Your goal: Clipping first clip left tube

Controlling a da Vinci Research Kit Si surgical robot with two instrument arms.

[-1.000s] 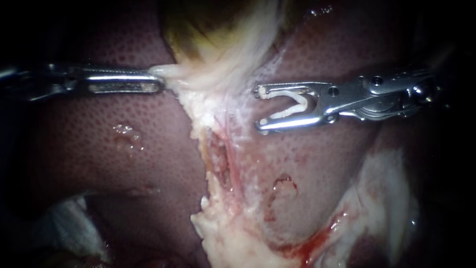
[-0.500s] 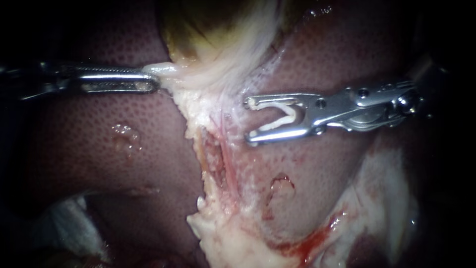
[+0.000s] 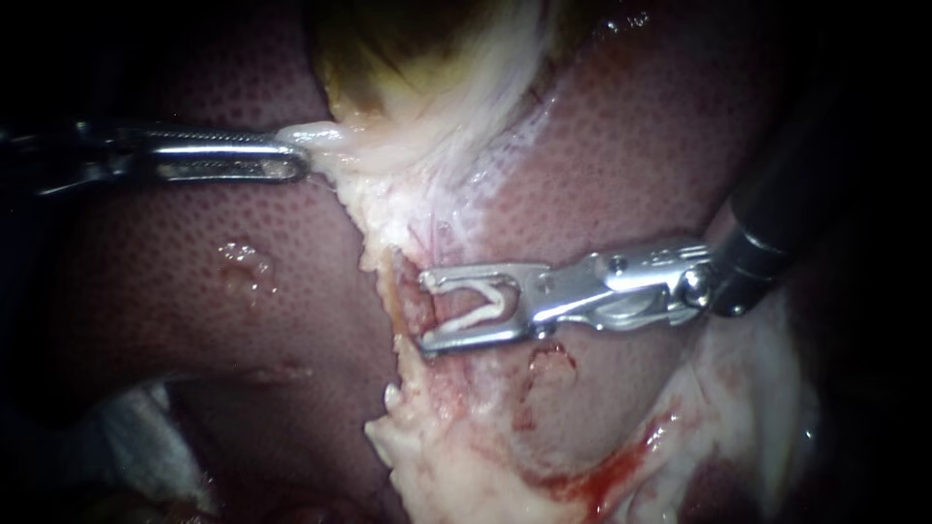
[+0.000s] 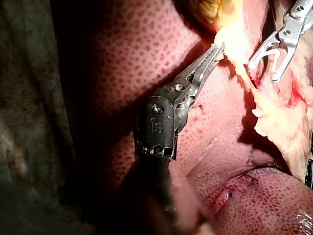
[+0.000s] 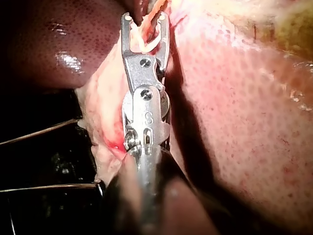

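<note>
My left instrument (image 3: 303,160) comes in from the left, its jaws shut on pale tissue at the neck of the yellow-green gallbladder (image 3: 408,58); the left wrist view shows the same hold (image 4: 217,49). My right instrument (image 3: 427,311) stands with jaws wide apart, holding an open white clip (image 3: 485,306) between them. Its tips straddle a thin reddish tube (image 3: 445,312) in the dissected groove below the gallbladder. In the right wrist view the jaws (image 5: 145,18) carry the clip (image 5: 146,44), with the tube strands (image 5: 155,12) between the tips.
Dark red liver (image 3: 194,272) lies on both sides of the groove. A small raw spot (image 3: 553,364) marks the liver just under the right instrument. Pale fatty tissue (image 3: 437,456) hangs below, with blood at its right. White gauze (image 3: 136,437) shows at the lower left.
My right instrument has moved down and to the left with the clip, from beside the gallbladder neck to astride the tube. The left instrument keeps its hold, barely shifted.
</note>
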